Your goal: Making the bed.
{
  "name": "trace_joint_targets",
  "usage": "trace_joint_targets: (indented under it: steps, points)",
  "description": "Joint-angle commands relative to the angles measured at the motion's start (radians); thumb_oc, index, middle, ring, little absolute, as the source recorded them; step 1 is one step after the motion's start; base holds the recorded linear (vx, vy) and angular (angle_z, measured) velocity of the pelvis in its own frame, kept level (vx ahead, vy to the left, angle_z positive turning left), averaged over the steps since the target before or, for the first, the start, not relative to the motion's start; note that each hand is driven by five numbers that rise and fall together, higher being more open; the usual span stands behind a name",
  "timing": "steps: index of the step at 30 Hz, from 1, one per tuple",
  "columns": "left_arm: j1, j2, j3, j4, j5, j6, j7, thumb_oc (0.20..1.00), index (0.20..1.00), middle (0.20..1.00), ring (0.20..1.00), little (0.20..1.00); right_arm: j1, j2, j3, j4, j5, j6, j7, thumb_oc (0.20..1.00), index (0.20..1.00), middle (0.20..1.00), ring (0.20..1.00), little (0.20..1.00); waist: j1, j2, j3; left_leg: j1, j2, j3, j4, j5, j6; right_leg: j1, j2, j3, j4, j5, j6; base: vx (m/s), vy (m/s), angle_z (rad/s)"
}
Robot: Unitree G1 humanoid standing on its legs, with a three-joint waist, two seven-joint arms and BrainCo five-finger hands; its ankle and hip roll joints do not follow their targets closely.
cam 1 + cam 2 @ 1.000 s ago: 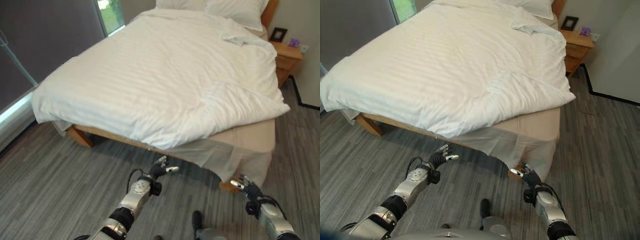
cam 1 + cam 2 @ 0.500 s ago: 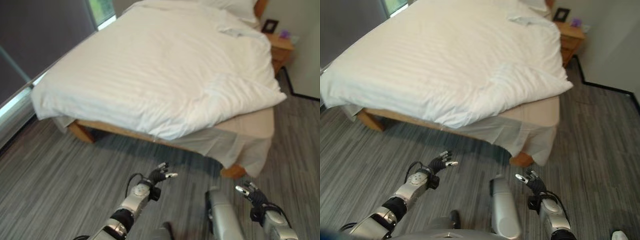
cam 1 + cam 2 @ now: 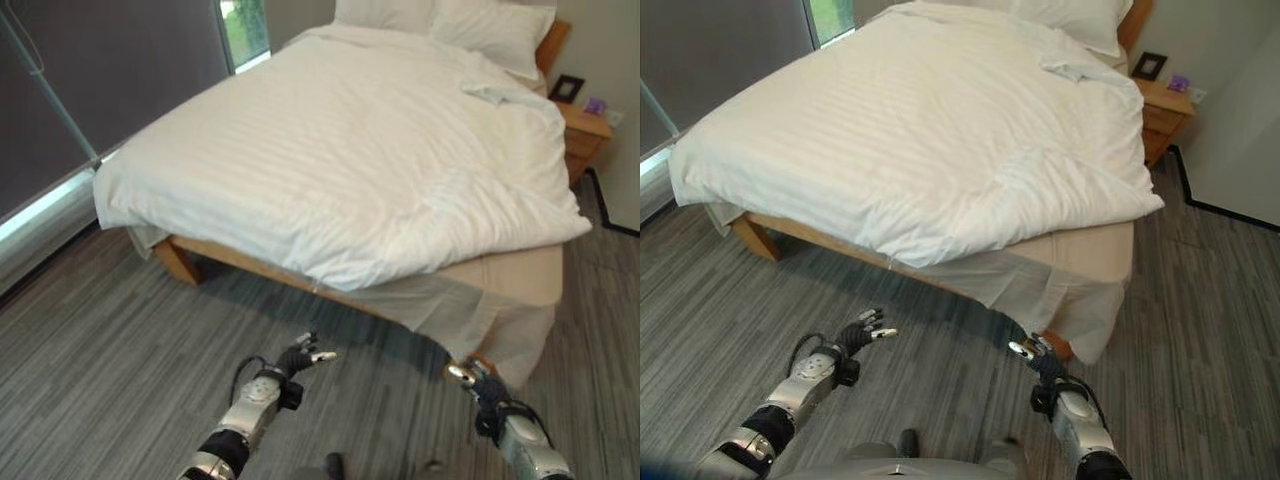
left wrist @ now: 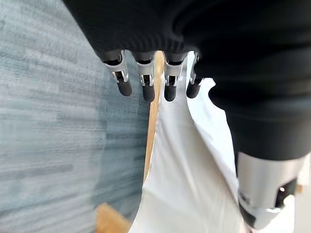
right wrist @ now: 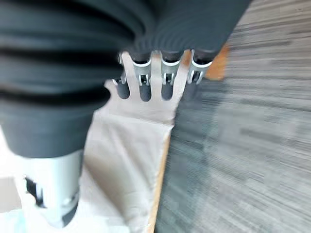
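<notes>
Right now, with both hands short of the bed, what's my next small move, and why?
Probably reach the right hand forward to the white striped duvet's corner: it sits askew, baring the beige mattress corner, and both open hands hold nothing.

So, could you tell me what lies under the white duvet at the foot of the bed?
Under the duvet, a beige mattress corner shows, with a white sheet hanging below it. The wooden frame peeks out. The remaining mattress is covered.
</notes>
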Motion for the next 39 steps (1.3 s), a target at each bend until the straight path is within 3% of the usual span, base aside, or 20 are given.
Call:
trace_joint_targets:
  steps: [1,3,4,6,7,8,9,11,12,14,17,19,21,22,26,29,31,32,34,39]
  points:
    - [-0.075,-0.047,0.038,0.025,-0.059,-0.040,0.015,1.000,1.000,1.000,1.000,1.000,-0.061,-0.100,-0.010,-0.064,-0.034,-0.025,0.017,1.000,1.000,1.000,1.000,1.000,0.004,0.063,0.081,0.053,0.319,-0.076,-0.053,0.270,-0.196,0.040,0.045,0.015,0.059,-0.091,0.011,-0.05,-0.638,-0.03]
    - [-0.083,-0.073,0.046,0.028,-0.064,-0.037,0.018,1.000,1.000,1.000,1.000,1.000,-0.042,-0.127,-0.028,-0.074,-0.030,-0.027,0.008,1.000,1.000,1.000,1.000,1.000,-0.034,0.058,0.092,-0.004,0.349,0.005,0.026,0.337,-0.188,0.058,0.062,-0.036,0.035,-0.094,-0.020,-0.11,-0.383,0.36]
    - [-0.082,-0.082,0.045,0.032,-0.060,-0.036,0.011,1.000,1.000,1.000,1.000,1.000,-0.020,-0.136,-0.037,-0.087,-0.021,-0.024,0.013,1.000,1.000,1.000,1.000,1.000,-0.053,0.053,0.092,-0.019,0.355,0.066,0.063,0.341,-0.191,0.064,0.075,-0.049,0.024,-0.095,-0.033,-0.10,-0.401,1.28]
    - [-0.078,-0.087,0.042,0.029,-0.055,-0.036,0.005,1.000,1.000,1.000,1.000,1.000,0.004,-0.141,-0.046,-0.090,-0.019,-0.018,0.018,1.000,1.000,1.000,1.000,1.000,-0.057,0.050,0.088,-0.040,0.337,0.079,0.112,0.317,-0.188,0.065,0.081,-0.055,0.018,-0.105,-0.042,-0.06,-0.284,1.47]
    - [-0.068,-0.103,0.034,0.022,-0.065,-0.038,-0.001,1.000,1.000,1.000,1.000,1.000,0.024,-0.148,-0.056,-0.085,-0.024,-0.008,0.025,1.000,1.000,1.000,1.000,1.000,-0.050,0.047,0.090,-0.079,0.243,0.003,0.161,0.263,-0.173,0.075,0.079,-0.061,0.018,-0.115,-0.046,-0.05,-0.166,0.39]
    - [-0.068,-0.103,0.034,0.022,-0.065,-0.038,-0.001,1.000,1.000,1.000,1.000,1.000,0.024,-0.148,-0.056,-0.085,-0.024,-0.008,0.025,1.000,1.000,1.000,1.000,1.000,-0.052,0.047,0.087,-0.082,0.242,0.002,0.160,0.265,-0.172,0.072,0.079,-0.062,0.018,-0.114,-0.046,-0.07,-0.300,-0.09]
    - [-0.063,-0.119,0.031,0.025,-0.074,-0.038,0.000,1.000,1.000,1.000,1.000,1.000,0.025,-0.145,-0.058,-0.079,-0.030,-0.006,0.024,1.000,1.000,1.000,1.000,1.000,-0.042,0.040,0.091,-0.113,0.163,-0.025,0.171,0.215,-0.156,0.079,0.082,-0.065,0.018,-0.113,-0.049,-0.02,-0.191,0.16]
    - [-0.060,-0.127,0.029,0.029,-0.077,-0.038,0.000,1.000,1.000,1.000,1.000,1.000,0.026,-0.141,-0.057,-0.079,-0.028,-0.006,0.024,1.000,1.000,1.000,1.000,1.000,-0.039,0.038,0.087,-0.114,0.124,-0.019,0.137,0.190,-0.140,0.074,0.085,-0.064,0.018,-0.110,-0.048,0.01,-0.148,0.28]
    - [-0.051,-0.134,0.030,0.032,-0.075,-0.039,0.002,1.000,1.000,1.000,1.000,1.000,0.022,-0.133,-0.053,-0.077,-0.032,-0.008,0.026,1.000,1.000,1.000,1.000,1.000,-0.031,0.043,0.076,-0.091,0.061,-0.013,0.049,0.157,-0.111,0.063,0.100,-0.061,0.018,-0.108,-0.045,0.07,-0.070,-0.01]
    - [-0.043,-0.140,0.027,0.034,-0.066,-0.041,0.001,1.000,1.000,1.000,1.000,1.000,0.011,-0.125,-0.041,-0.082,-0.038,-0.013,0.023,1.000,1.000,1.000,1.000,1.000,-0.019,0.058,0.065,-0.088,0.012,-0.028,-0.071,0.184,-0.094,0.055,0.125,-0.055,0.018,-0.109,-0.042,0.10,-0.075,-0.08]
    - [-0.047,-0.144,0.031,0.059,-0.054,-0.043,0.006,1.000,1.000,1.000,1.000,1.000,-0.013,-0.117,-0.023,-0.108,-0.034,-0.022,0.019,1.000,1.000,1.000,1.000,1.000,0.003,0.065,0.065,-0.158,0.002,-0.009,-0.138,0.281,-0.124,0.081,0.164,-0.046,0.018,-0.131,-0.045,0.14,-0.070,0.08]
    - [-0.052,-0.140,0.033,0.063,-0.046,-0.042,0.006,1.000,1.000,1.000,1.000,1.000,-0.027,-0.119,-0.009,-0.135,-0.039,-0.025,0.021,1.000,1.000,1.000,1.000,1.000,0.019,0.062,0.069,-0.187,0.007,0.000,-0.144,0.308,-0.134,0.100,0.179,-0.034,0.018,-0.138,-0.048,0.15,-0.047,-0.12]
    - [-0.053,-0.139,0.034,0.066,-0.046,-0.042,0.007,1.000,1.000,1.000,1.000,1.000,-0.032,-0.120,-0.004,-0.142,-0.042,-0.026,0.022,1.000,1.000,1.000,1.000,1.000,0.020,0.060,0.069,-0.187,0.013,0.019,-0.137,0.312,-0.134,0.110,0.184,-0.033,0.018,-0.143,-0.051,0.23,0.004,-0.31]
    - [-0.048,-0.145,0.044,0.069,-0.058,-0.040,0.009,1.000,1.000,1.000,1.000,1.000,-0.034,-0.113,-0.005,-0.173,-0.050,-0.026,0.013,1.000,1.000,1.000,1.000,1.000,0.005,0.051,0.046,-0.155,0.029,0.099,-0.139,0.280,-0.091,0.147,0.187,-0.035,0.018,-0.179,-0.054,0.34,0.027,-0.24]
    - [-0.046,-0.142,0.052,0.069,-0.067,-0.042,0.018,1.000,1.000,1.000,1.000,1.000,-0.045,-0.098,-0.018,-0.159,-0.045,-0.033,0.001,1.000,1.000,1.000,1.000,1.000,0.008,0.018,0.026,-0.147,0.016,0.122,-0.070,0.211,-0.065,0.188,0.157,-0.038,0.021,-0.188,-0.042,0.28,0.042,-0.02]
    - [-0.056,-0.120,0.052,0.050,-0.076,-0.043,0.027,1.000,1.000,1.000,1.000,1.000,-0.092,-0.076,0.000,-0.136,-0.036,-0.038,-0.007,1.000,1.000,1.000,1.000,1.000,0.024,0.002,0.041,-0.107,0.009,0.147,-0.048,0.144,-0.024,0.078,0.105,-0.010,0.301,-0.125,0.018,0.20,0.081,-0.26]
    - [-0.060,-0.104,0.063,0.041,-0.085,-0.044,0.032,1.000,1.000,1.000,1.000,1.000,-0.119,-0.066,0.009,-0.138,-0.047,-0.028,0.001,1.000,1.000,1.000,1.000,1.000,0.028,0.009,0.062,-0.037,0.004,0.174,-0.067,0.113,0.005,0.003,0.058,-0.037,0.502,-0.030,0.062,0.17,0.095,-0.61]
    - [-0.060,-0.104,0.063,0.041,-0.085,-0.044,0.032,1.000,1.000,1.000,1.000,1.000,-0.119,-0.066,0.009,-0.138,-0.047,-0.028,0.001,1.000,1.000,1.000,1.000,1.000,0.029,0.009,0.062,-0.037,0.004,0.174,-0.067,0.113,0.005,0.003,0.058,-0.037,0.502,-0.030,0.062,0.25,0.120,-0.18]
    - [-0.051,-0.082,0.063,0.016,-0.070,-0.044,0.030,1.000,1.000,1.000,1.000,1.000,-0.114,-0.067,0.004,-0.145,-0.066,-0.021,0.012,1.000,1.000,1.000,1.000,1.000,0.002,0.048,0.089,0.068,0.013,0.165,-0.108,0.091,0.016,-0.130,0.037,-0.073,0.665,0.009,0.073,0.28,0.111,-0.10]
    - [-0.072,-0.050,0.066,-0.024,-0.056,-0.053,0.032,1.000,1.000,1.000,1.000,1.000,-0.111,-0.092,-0.029,-0.241,-0.061,-0.032,-0.008,1.000,1.000,1.000,1.000,1.000,-0.041,0.061,0.100,0.144,0.003,0.069,-0.146,0.076,-0.021,-0.197,0.046,0.003,0.346,-0.010,0.027,0.28,-0.078,0.29]
